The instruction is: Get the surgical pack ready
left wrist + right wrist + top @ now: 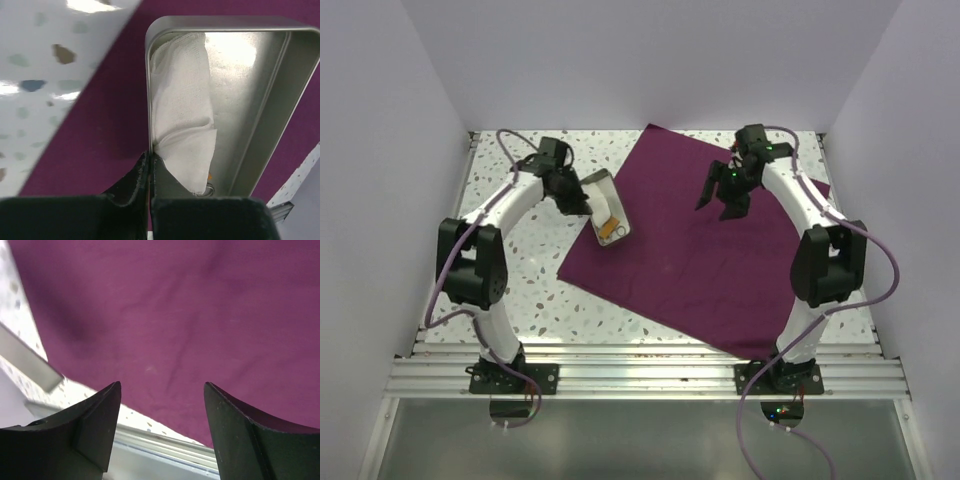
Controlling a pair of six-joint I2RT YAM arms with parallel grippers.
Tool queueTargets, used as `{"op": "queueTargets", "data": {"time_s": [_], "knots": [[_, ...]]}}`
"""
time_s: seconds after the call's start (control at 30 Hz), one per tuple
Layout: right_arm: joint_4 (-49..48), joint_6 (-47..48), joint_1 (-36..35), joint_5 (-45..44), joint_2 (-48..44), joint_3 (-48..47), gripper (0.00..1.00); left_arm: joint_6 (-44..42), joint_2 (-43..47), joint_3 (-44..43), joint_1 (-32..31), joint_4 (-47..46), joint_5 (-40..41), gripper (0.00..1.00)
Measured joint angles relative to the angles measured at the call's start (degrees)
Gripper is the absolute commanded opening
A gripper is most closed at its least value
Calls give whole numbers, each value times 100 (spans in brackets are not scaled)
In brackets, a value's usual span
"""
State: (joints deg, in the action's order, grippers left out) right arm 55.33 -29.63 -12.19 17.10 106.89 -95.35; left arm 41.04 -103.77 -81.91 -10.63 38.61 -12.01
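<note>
The purple cloth (710, 250) lies spread open as a diamond on the speckled desk (520, 290), with the small metal tray (605, 210) positioned at its left edge, partly over the cloth and partly over the desk. The left hand (150, 172) is clenched on one long side wall of the tray, and folded white gauze (182, 115) lies inside along that same wall. The right hand (162, 390) is released, jaws spread wide, and hangs above the far right part of the cloth, grasping nothing.
</note>
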Motion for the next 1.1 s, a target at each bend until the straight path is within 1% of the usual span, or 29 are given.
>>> {"op": "queueTargets", "data": {"time_s": [0.13, 0.23, 0.4, 0.5, 0.57, 0.73, 0.9, 0.93, 0.97, 1.1], "knots": [[-2, -236, 726, -409, -387, 494, 69, 195, -678, -723, -726, 48, -35, 0], [-52, -323, 997, -608, -466, 763, 69, 369, -1311, -1419, -1067, 140, -33, 0], [-72, -382, 922, -713, -590, 1270, 70, 898, -2166, -2365, -1458, 332, -92, 0], [-79, -382, 898, -717, -800, 1502, 70, 1102, -2638, -3038, -1694, 549, -83, 0], [-94, -382, 916, -719, -1008, 1655, 70, 1235, -2863, -3335, -1888, 560, -103, 0], [-131, -378, 1008, -732, -1462, 2015, 70, 1429, -3042, -3429, -2284, 632, -223, 0], [-223, -376, 1078, -726, -1510, 2221, 70, 1456, -3132, -3434, -2361, 713, -284, 0], [-240, -376, 1082, -721, -1510, 2253, 70, 1456, -3141, -3434, -2361, 713, -289, 5], [-260, -376, 1084, -717, -1510, 2275, 71, 1451, -3147, -3434, -2363, 713, -299, 8], [-358, -378, 1082, -710, -1510, 2367, 71, 1482, -3158, -3434, -2367, 691, -424, 14]]}}
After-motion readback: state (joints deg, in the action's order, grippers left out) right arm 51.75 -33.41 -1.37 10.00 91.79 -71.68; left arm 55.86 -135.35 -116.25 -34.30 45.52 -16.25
